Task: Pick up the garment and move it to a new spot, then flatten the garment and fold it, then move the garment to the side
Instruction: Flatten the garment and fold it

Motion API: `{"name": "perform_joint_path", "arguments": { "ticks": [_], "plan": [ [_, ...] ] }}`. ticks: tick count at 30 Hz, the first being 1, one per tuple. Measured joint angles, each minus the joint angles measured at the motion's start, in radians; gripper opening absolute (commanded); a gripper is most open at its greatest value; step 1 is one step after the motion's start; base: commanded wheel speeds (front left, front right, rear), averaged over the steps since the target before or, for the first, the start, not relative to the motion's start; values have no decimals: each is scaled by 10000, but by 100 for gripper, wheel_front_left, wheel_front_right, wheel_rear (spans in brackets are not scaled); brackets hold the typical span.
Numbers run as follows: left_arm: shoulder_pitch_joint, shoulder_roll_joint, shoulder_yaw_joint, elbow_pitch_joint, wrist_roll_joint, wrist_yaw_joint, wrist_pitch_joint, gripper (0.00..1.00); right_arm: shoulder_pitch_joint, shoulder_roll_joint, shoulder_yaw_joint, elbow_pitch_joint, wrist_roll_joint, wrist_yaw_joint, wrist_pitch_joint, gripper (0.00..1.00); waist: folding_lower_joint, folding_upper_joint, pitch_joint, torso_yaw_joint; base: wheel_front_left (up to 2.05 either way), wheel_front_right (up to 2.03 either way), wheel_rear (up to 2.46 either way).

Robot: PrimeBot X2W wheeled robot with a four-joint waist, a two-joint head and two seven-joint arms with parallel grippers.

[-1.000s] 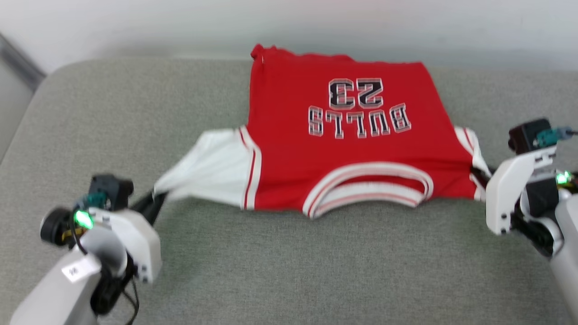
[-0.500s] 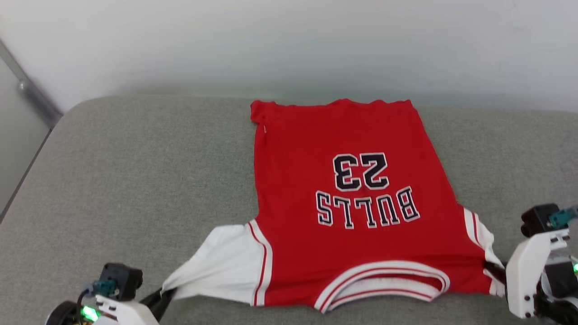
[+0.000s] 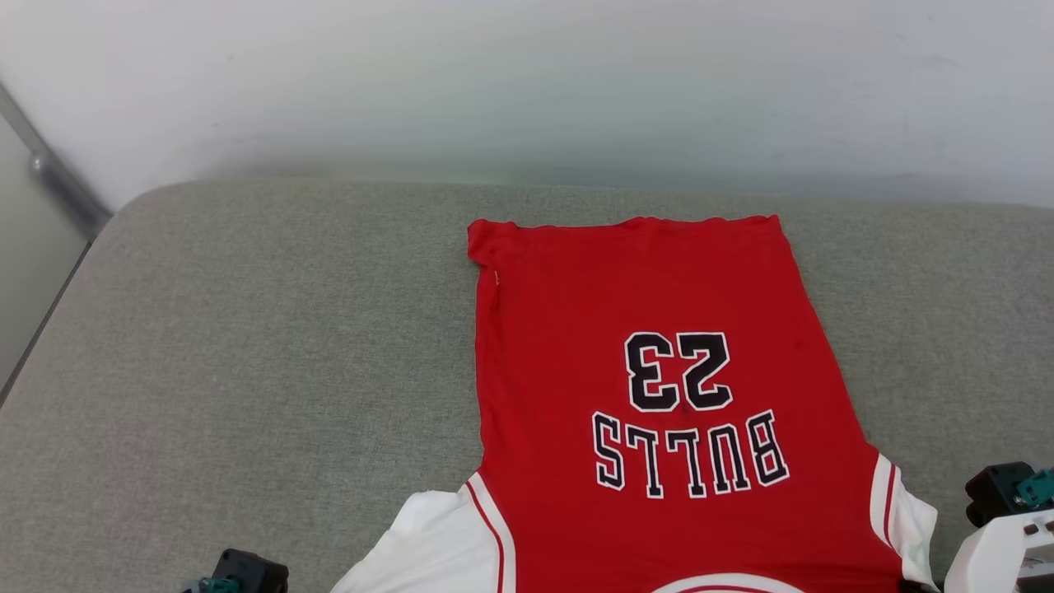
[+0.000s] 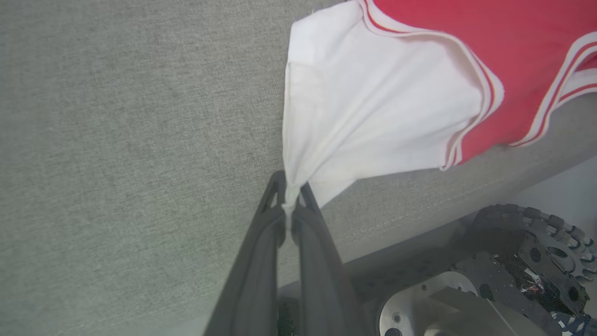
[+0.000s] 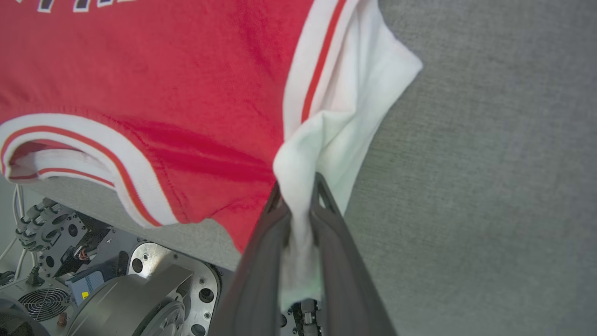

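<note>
The garment point(image 3: 659, 371), a red jersey with upside-down "BULLS" and "23", lies spread on the grey cushion point(image 3: 247, 329), hem toward the wall. Its collar end reaches the cushion's front edge. In the left wrist view my left gripper point(image 4: 290, 198) is shut on a bunched tip of the garment's white side panel point(image 4: 364, 102). In the right wrist view my right gripper point(image 5: 298, 196) is shut on the other white panel point(image 5: 345, 107), cloth pinched between its fingers. The head view catches the right wrist housing point(image 3: 1000, 535) beside the garment's corner.
A white wall point(image 3: 527, 82) rises behind the cushion. A grey strip point(image 3: 49, 181) runs along its left side. Below the cushion's front edge point(image 4: 419, 205) sits my wheeled base point(image 4: 513, 270), also in the right wrist view point(image 5: 116, 289). Bare cushion lies left of the garment.
The head camera has tilted up, so both arms slid toward the bottom edge. The garment's hem has drawn away from the cushion's back edge, toward me. Both grippers stay shut on the panels.
</note>
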Motion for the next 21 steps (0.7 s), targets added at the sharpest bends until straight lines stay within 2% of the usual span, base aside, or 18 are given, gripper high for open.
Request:
{"name": "perform_joint_path", "arguments": {
  "ticks": [3, 4, 5, 6, 15, 17, 21],
  "plan": [
    [-49, -29, -40, -75, 4, -33, 13, 0, 9, 67, -56, -159, -50, -2, 119, 0, 0, 0, 64, 40, 0, 0, 0],
    [-67, -44, -54, -98, 6, -36, 13, 0, 4, 88, -81, -196, -54, -2, 176, 7, 0, 0, 95, 51, 0, 0, 0],
    [-109, -69, -59, -144, 15, -36, 27, 0, -9, 86, -94, -253, -132, -2, 174, 75, 0, 0, 134, 62, 0, 0, 0],
    [-171, -90, -65, -199, 15, -36, 31, 0, -22, 77, -109, -305, -176, -2, 230, 100, 0, 0, 180, 75, 0, 0, 0],
    [-439, -232, -148, -1087, 115, 79, 234, 0, -678, -416, -662, -1402, 174, -6, 1252, 100, 2, 0, 787, 336, 0, 0, 0],
    [-494, -207, -150, -1507, 134, 173, 328, 0, -1299, -535, -1060, -1862, 244, -8, 1841, 100, 1, 0, 1118, 504, 0, 0, 0],
    [-668, -226, -132, -2071, 230, 272, 403, 0, -2724, -637, -1469, -2015, -33, -6, 2681, 100, 2, 0, 1673, 779, 0, 0, 0]
  ]
}}
